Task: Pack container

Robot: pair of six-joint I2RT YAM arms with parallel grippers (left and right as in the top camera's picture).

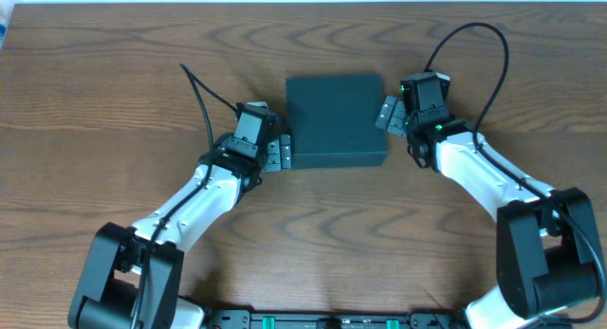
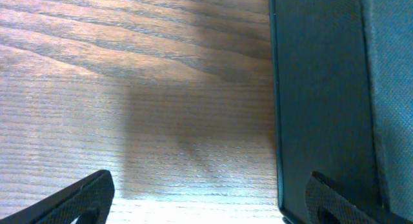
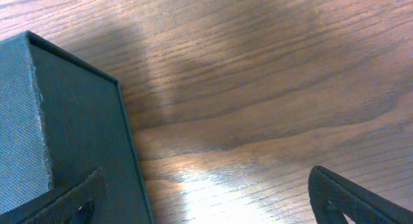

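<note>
The container (image 1: 335, 120), a dark teal-black box with its lid shut, lies on the wooden table between my two arms. My left gripper (image 1: 278, 151) is open at the box's lower left corner; in the left wrist view (image 2: 210, 201) one finger lies against the box's side wall (image 2: 322, 95), the other over bare wood. My right gripper (image 1: 389, 112) is open at the box's right side; in the right wrist view (image 3: 206, 201) the box corner (image 3: 71, 121) is at the left, by one finger. No snack packets show.
The wooden table (image 1: 123, 101) spreads all round the box. Black cables (image 1: 474, 35) loop above each arm. The table's far edge meets a pale wall strip at the top.
</note>
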